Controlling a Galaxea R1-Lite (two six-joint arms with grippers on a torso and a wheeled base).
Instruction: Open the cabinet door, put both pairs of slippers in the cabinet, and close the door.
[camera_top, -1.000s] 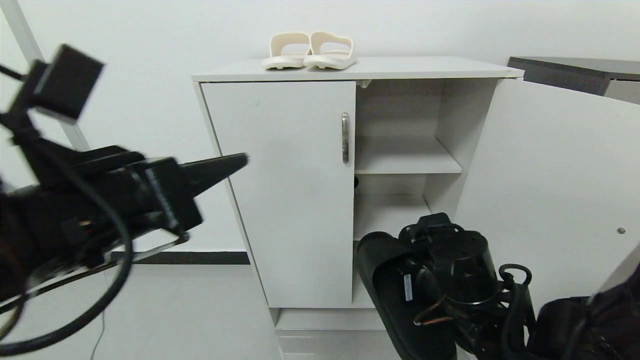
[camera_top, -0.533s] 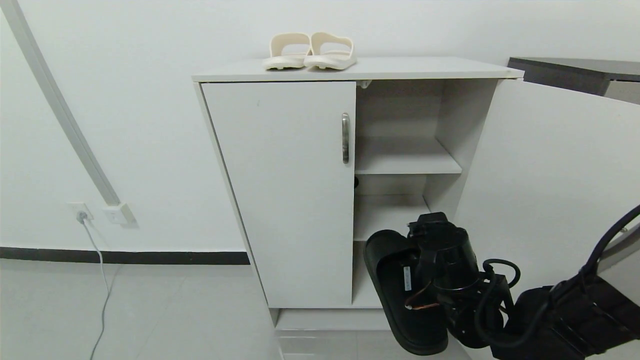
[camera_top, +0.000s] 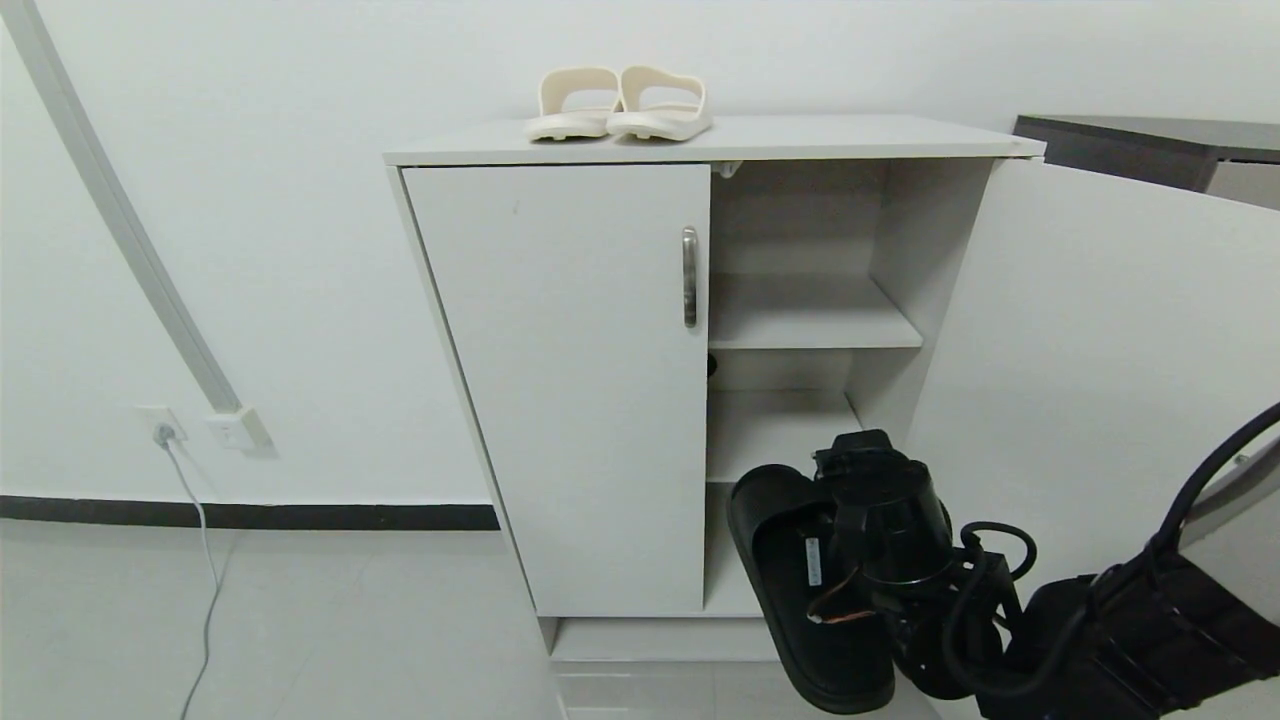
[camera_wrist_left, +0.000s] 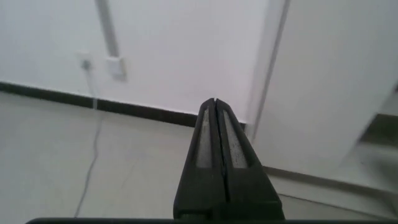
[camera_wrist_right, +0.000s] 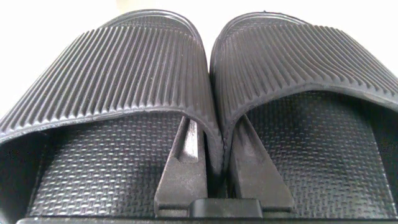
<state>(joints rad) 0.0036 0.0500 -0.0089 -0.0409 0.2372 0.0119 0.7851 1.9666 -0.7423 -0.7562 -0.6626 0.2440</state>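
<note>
We saw the right gripper (camera_wrist_right: 216, 134) with its fingers (camera_wrist_right: 186, 162) closed onto the 2 inner strap edges of the black slippers (camera_top: 800, 620), pinching them together. The straps were rubbery, arched and finely ribbed, and the footbeds under them had a small woven-looking grain. From the head view the pair hung footbeds-out, tilted, in front of the lower right compartment of the cabinet (camera_top: 850, 135). Only 1 slipper could be made out there, because the wrist housing covered the rest.

The cabinet was smooth matte white board, with its right door (camera_top: 1080, 380) swung open and its left door (camera_top: 560, 400) flat shut behind a slim metal handle (camera_top: 690, 275). The cream slippers (camera_top: 655, 125), thick and rounded, sat side by side on top.

The left gripper (camera_wrist_left: 215, 109) hung above the pale floor tiles with its 2 tapered fingers pressed together on nothing.
</note>
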